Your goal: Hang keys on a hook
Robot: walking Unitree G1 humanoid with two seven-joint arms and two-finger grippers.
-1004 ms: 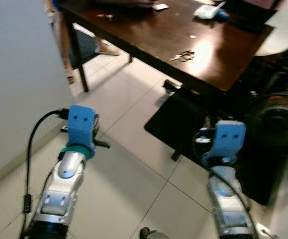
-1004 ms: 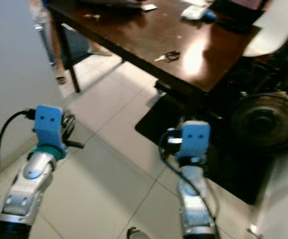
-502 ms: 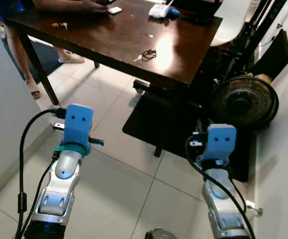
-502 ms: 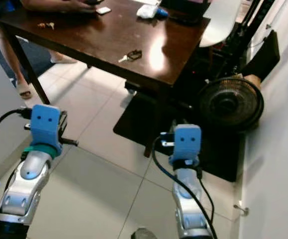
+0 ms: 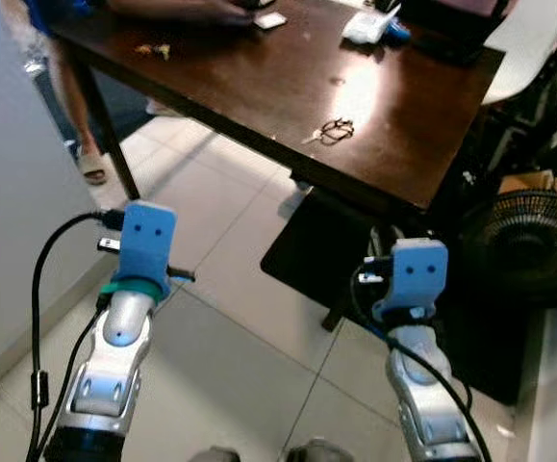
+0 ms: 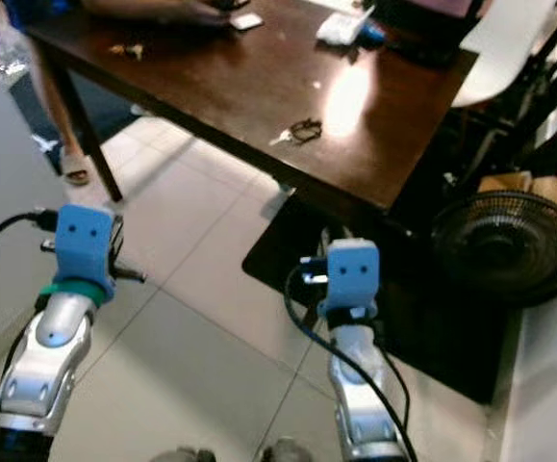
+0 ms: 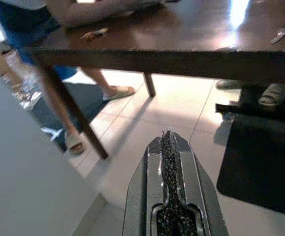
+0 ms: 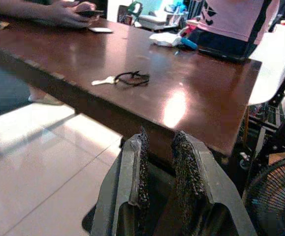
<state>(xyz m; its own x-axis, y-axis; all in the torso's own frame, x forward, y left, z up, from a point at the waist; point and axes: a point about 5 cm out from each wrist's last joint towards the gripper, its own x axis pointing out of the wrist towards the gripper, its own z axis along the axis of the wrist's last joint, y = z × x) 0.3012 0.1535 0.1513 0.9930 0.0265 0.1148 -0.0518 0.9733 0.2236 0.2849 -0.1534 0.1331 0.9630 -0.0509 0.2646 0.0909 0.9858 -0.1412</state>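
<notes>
Bright daylight glares off the dark table (image 5: 288, 87); head views slightly soft.

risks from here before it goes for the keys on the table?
1. The keys lie flat on the dark table, back from its near edge; the right gripper, open, sits above the tabletop, so lowering it may hit the edge.
2. A person's hand rests on the far end of the table; any sweep there risks contact.
3. The floor fan stands close to the right arm.

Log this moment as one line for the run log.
phase: approach | keys on dark table, not grasped | left gripper shut, empty | right gripper open, facing the table | hook: not seen
</notes>
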